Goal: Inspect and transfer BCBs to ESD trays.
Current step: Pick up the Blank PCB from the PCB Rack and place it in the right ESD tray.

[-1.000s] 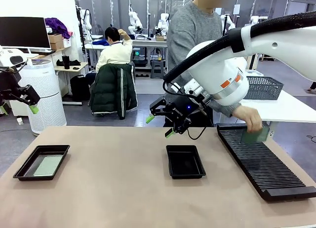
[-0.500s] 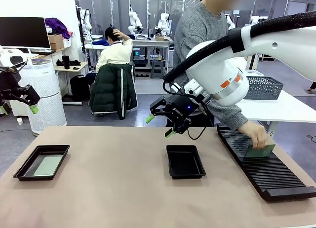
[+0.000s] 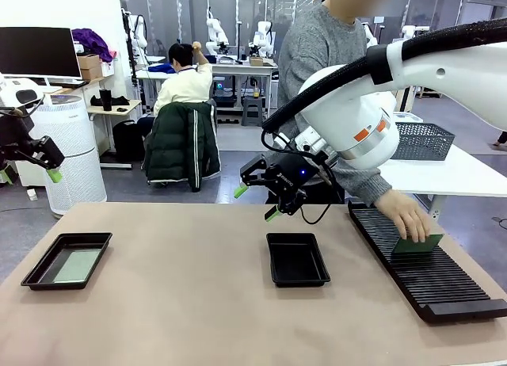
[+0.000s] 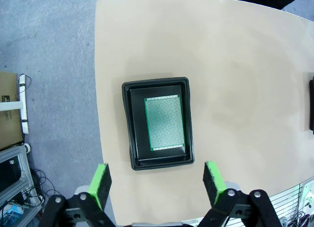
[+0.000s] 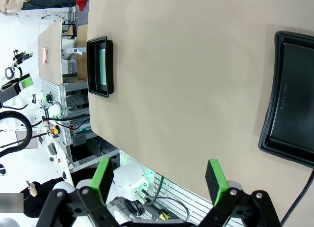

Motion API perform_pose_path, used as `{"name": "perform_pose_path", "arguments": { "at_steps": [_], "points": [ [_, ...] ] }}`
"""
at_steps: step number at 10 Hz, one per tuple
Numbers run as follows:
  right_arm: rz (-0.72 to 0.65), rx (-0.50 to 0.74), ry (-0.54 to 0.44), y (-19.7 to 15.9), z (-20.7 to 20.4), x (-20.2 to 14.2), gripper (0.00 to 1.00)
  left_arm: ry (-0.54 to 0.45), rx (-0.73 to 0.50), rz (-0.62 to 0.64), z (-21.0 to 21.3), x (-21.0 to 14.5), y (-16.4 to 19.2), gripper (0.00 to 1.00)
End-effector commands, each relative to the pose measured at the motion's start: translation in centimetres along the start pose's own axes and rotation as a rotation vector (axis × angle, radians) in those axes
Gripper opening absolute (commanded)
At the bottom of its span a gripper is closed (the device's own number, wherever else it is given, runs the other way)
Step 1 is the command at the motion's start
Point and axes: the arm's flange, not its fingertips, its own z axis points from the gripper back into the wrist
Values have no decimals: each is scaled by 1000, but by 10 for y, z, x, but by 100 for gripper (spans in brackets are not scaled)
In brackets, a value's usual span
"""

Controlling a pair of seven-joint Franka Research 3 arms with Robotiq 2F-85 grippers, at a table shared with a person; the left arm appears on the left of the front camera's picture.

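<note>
One BCB (image 3: 77, 265) lies flat in the left ESD tray (image 3: 32, 277). From straight above, the left wrist view shows that board (image 4: 164, 123) in its tray (image 4: 128, 124), with my left gripper (image 4: 157, 180) open and empty high over it. This gripper (image 3: 29, 176) hangs at the far left, off the table. The middle ESD tray (image 3: 297, 259) holds nothing. Behind it and above the table, my right gripper (image 3: 256, 203) is open and empty. A person's hand (image 3: 405, 219) holds a second BCB (image 3: 417, 244) down on the rack.
A long black ribbed rack (image 3: 424, 275) runs along the table's right side. The right wrist view shows my open right gripper (image 5: 158, 180), the middle tray (image 5: 289, 99) and the far left tray (image 5: 100, 67). The person stands behind my right arm.
The person's hand has carried the green board down and to the right, from held up over the rack's far end to standing on edge on the rack. Both arms are still.
</note>
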Motion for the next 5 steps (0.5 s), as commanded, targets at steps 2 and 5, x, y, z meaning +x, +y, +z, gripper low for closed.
{"name": "perform_pose_path", "arguments": {
  "at_steps": [2,5],
  "points": [
    [-1,-1,1,-1,0,-1,100,-4,2,1,-1,-3,0,100],
    [0,0,0,0,0,0,100,-4,2,1,-1,-3,0,100]
  ]
}}
